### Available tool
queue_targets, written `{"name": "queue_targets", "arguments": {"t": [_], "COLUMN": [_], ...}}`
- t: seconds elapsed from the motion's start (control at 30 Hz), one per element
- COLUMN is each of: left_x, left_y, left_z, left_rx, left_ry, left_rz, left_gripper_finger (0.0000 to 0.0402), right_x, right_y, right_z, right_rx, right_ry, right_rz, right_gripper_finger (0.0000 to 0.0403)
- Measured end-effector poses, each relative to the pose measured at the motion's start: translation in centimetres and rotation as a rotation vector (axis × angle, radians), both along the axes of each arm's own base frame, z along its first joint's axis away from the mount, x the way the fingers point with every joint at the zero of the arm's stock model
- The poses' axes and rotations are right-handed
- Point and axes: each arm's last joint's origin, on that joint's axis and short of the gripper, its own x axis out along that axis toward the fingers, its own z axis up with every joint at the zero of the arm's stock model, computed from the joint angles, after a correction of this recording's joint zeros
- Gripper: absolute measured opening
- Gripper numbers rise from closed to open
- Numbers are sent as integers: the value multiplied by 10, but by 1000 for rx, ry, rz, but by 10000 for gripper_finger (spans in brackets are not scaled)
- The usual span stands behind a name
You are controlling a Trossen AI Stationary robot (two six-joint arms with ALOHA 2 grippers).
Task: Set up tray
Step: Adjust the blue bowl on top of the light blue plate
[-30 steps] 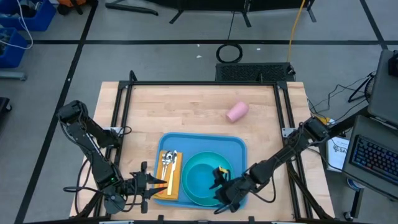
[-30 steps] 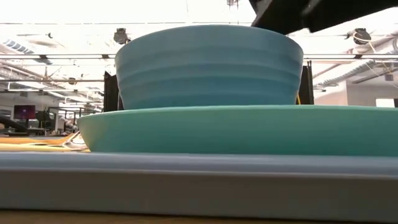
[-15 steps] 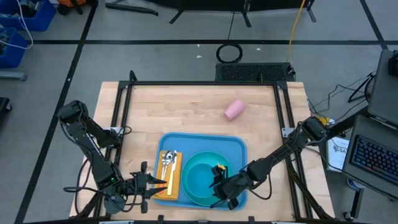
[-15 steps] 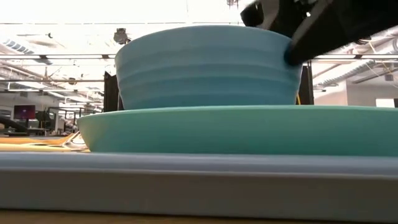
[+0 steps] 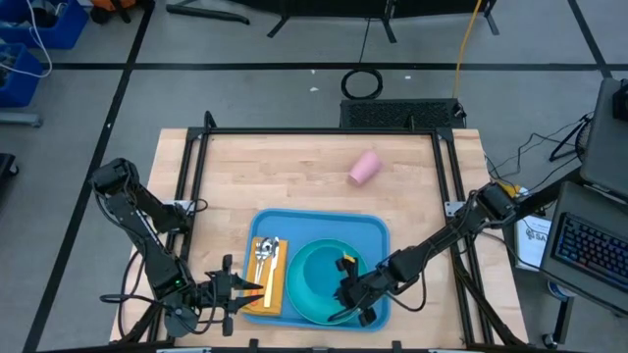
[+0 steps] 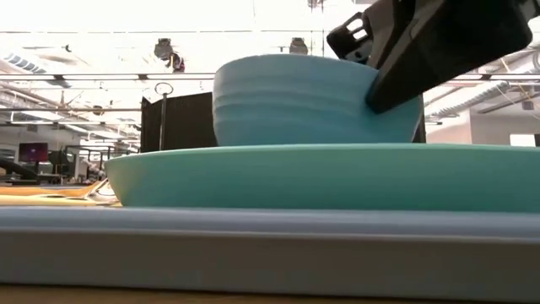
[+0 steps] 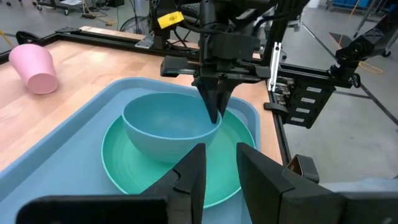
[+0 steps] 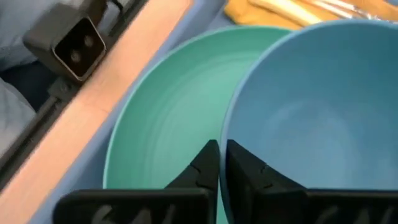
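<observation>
High view shows the tray [image 5: 378, 235] lying at the near edge of the wooden table [image 5: 294, 167], between the two arms. On the tray sits a round turquoise plate [image 5: 306, 299], and on the plate stands a light-blue bowl [image 7: 165, 124]. At the left side of the tray lies a yellow-orange napkin [image 5: 272, 286] with cutlery [image 5: 265, 250] on top of it. A pink cup [image 5: 364, 167] lies on its side on the bare wood, well apart from the tray.

The right gripper [image 7: 213, 112] is at the bowl's rim, and in the right wrist view its fingers are pressed together with the rim between them, so it is clamped on the bowl. The left gripper [image 5: 247, 289] waits just beside the napkin at the tray's left edge; its fingers stand a little apart and hold nothing.

I judge that the step in hand is positioning the bowl on the plate. The next move probably calls for centring the bowl, opening the fingers and lifting away without dragging the rim. The pink cup is not yet on the tray, so it likely comes afterwards.
</observation>
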Motion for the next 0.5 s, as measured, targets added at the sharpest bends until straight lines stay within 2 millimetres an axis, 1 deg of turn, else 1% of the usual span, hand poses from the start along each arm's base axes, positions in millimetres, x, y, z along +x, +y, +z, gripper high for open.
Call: {"name": "queue_targets", "arguments": {"t": [0.2, 0.4, 0.5], "left_x": [0, 0, 0], "left_y": [0, 0, 0], "left_z": [0, 0, 0], "left_rx": [1, 1, 1], "left_ry": [0, 1, 1], "left_rz": [0, 0, 0], "left_gripper_finger": [93, 93, 93], "right_x": [-2, -7, -10], "right_y": [2, 2, 1], "right_z": [1, 7, 15], "right_rx": [26, 14, 44], "right_ry": [14, 19, 18], "right_rz": [-9, -5, 9], "right_gripper_finger": [22, 5, 7]}}
